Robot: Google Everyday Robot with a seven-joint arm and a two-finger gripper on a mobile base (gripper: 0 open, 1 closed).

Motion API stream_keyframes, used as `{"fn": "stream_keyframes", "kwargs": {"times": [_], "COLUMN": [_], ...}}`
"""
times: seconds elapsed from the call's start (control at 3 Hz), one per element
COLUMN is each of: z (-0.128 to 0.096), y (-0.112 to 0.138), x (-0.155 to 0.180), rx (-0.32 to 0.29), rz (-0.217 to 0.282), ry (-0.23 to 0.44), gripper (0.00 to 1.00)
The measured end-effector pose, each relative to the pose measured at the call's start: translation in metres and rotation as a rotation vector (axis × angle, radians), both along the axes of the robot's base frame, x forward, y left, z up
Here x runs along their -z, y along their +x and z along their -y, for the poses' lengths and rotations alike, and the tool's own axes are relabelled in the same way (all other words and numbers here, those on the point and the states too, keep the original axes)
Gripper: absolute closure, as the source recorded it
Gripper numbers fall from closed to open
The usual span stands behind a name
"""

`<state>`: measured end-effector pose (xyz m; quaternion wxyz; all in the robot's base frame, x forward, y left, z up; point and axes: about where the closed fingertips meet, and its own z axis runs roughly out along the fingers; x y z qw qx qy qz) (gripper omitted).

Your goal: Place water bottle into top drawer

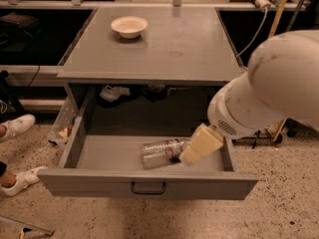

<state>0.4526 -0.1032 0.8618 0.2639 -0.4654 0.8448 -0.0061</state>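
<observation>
The water bottle (160, 151), clear and crinkled with a red-and-dark label band, lies on its side on the floor of the open top drawer (89, 182). The drawer is pulled out under the grey table and has a small black handle (148, 188) on its front panel. My gripper (201, 145), cream-coloured, reaches down into the drawer at the bottle's right end and overlaps it. The bottle's cap end is hidden behind the gripper. My big white arm (269, 88) fills the right side of the view.
A white bowl (129, 26) stands on the grey table top (169, 44) at the back left. A person's white shoes (17, 125) are on the speckled floor at the left. Cables and a stand are behind the arm at the right.
</observation>
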Motion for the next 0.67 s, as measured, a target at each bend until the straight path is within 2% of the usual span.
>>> {"fn": "stream_keyframes", "kwargs": {"times": [0.33,0.67], "z": [0.0025,0.0024], "y": [-0.0119,-0.0118], "x": [-0.0286,-0.0285], "rx": [0.011,0.01], "rz": [0.063,0.062], "ry": [-0.012,-0.012], "gripper": [0.0,0.0]}}
